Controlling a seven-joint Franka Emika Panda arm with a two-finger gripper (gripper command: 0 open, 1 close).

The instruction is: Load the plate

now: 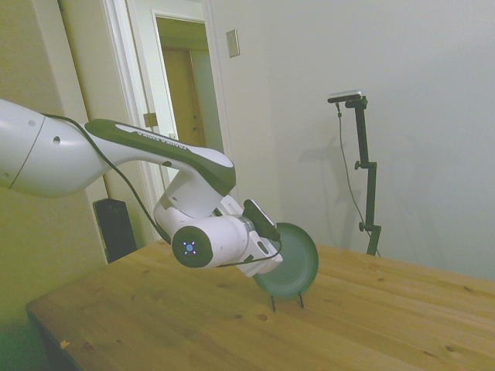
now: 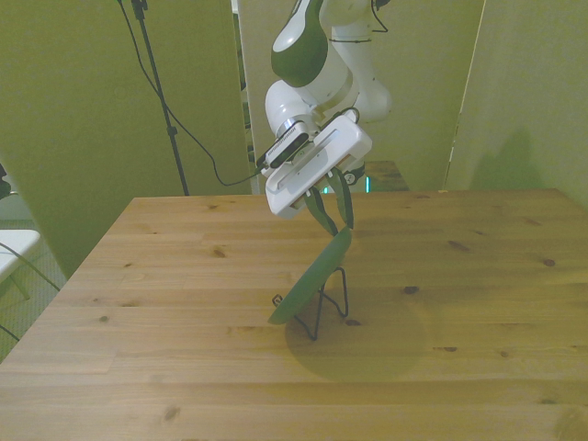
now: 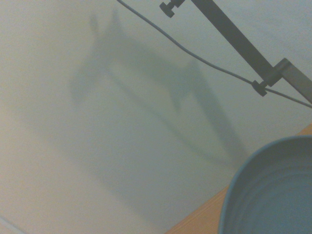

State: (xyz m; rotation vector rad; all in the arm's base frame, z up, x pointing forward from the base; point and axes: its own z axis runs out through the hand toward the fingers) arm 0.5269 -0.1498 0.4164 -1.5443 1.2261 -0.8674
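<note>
Up close we see a curved part of the plate point(image 3: 273, 195), its rim sweeping round and faint concentric rings showing on its pale bluish-looking surface. Just beyond its rim we make out a thin strip of the wooden table point(image 3: 204, 219) edge, and behind that a plain pale wall point(image 3: 73, 161) fills most of the picture. On the wall we see soft grey shadows.

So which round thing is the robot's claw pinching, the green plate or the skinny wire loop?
Neither. The gripper is open at the green plate's top rim, and the plate stands tilted on edge. The thin dark wire rack just stands on the table against the plate, untouched by the fingers.
</note>
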